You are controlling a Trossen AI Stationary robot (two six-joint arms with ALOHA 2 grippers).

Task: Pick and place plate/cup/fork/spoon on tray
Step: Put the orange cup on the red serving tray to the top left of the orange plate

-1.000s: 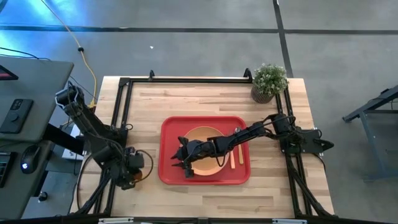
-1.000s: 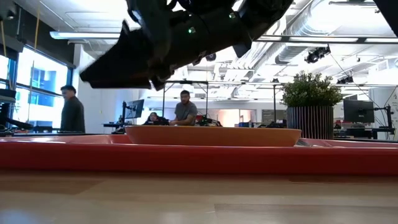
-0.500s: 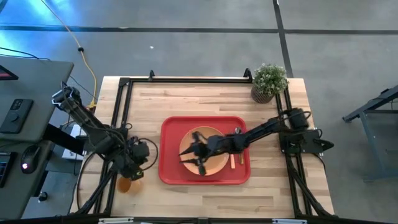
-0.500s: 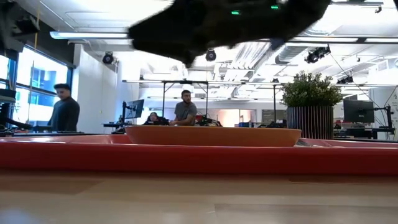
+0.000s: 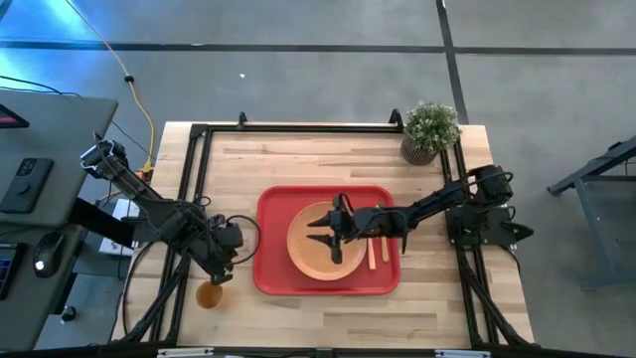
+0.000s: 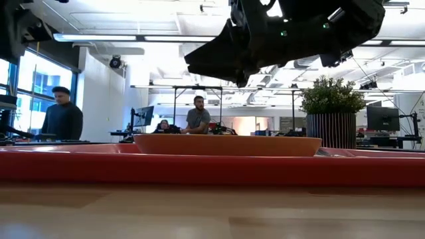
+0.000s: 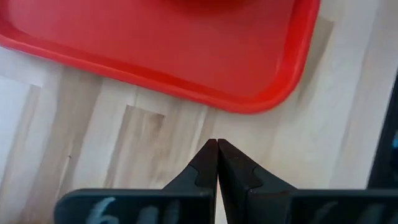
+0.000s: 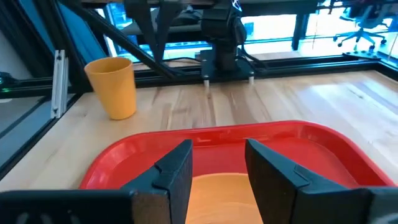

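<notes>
The right tool [image 5: 328, 240] hovers open and empty over the plate [image 5: 308, 261], while the left tool [image 7: 217, 163], closed on nothing, waits beside the cup [image 8: 113, 86] still off the tray [image 5: 266, 239].

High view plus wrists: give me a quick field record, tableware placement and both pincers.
tray: red tray, table centre
plate: orange plate, in tray
fork: fork in tray, beside plate
spoon: spoon in tray, beside fork, partly under right arm
cup: cup on table, outside tray near its front-left corner
left pincer: left pincer shut, empty, over table by tray corner
right pincer: right pincer open, empty, above plate
</notes>
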